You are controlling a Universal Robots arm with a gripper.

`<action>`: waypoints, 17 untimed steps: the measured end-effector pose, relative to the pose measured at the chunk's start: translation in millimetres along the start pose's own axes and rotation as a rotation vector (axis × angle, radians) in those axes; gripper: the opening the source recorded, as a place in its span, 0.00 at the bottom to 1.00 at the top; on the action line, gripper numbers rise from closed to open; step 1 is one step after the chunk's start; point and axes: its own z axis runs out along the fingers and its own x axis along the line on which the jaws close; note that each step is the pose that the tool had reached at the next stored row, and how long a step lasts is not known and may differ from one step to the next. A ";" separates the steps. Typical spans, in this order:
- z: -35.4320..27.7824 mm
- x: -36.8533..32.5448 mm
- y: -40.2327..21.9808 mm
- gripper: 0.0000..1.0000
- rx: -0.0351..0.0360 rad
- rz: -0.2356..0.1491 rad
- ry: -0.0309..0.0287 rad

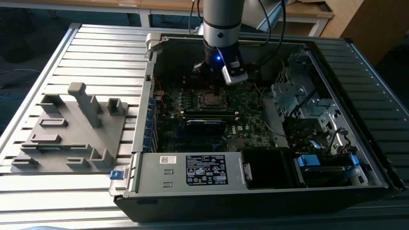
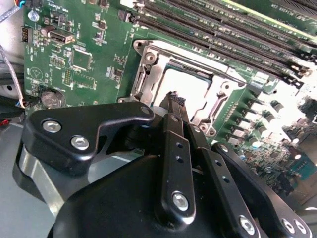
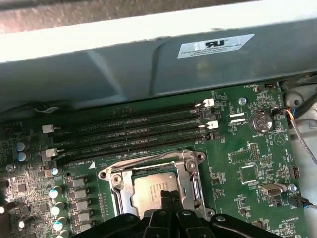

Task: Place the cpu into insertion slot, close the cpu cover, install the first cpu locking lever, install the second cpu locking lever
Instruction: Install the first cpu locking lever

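Observation:
The cpu lies flat in the insertion slot, its dull silver top facing up; in the second wrist view the cpu looks bright. The silvery cpu cover lies around the chip as a frame, and this cpu cover appears to be down. A thin wire lever runs along the socket's edge beside the memory slots. My gripper hangs just above the chip's near edge, fingers together with nothing between them. In the second wrist view the gripper tip points at the socket. The gripper is over the motherboard.
Long black memory slots lie between the socket and the grey case wall. A coin battery sits on the board. The power supply and drive cage flank the board. A grey fixture plate lies outside the case, at the exterior view's left.

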 end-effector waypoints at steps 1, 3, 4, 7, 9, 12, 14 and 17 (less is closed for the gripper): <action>0.0 0.0 0.0 0.11 0.0001 0.000 0.0002; 0.4 0.0 0.1 0.11 0.0035 0.001 0.0190; 0.6 0.0 0.0 0.11 0.0059 0.001 0.0315; 0.6 0.0 0.0 0.11 0.0083 0.001 0.0428; 0.6 0.0 0.0 0.11 0.0082 0.001 0.0445; 0.7 0.0 0.0 0.11 0.0043 -0.009 0.0457; 0.6 -0.1 0.1 0.11 0.0009 -0.015 0.0465; 0.6 -0.1 0.0 0.11 0.0000 -0.019 0.0468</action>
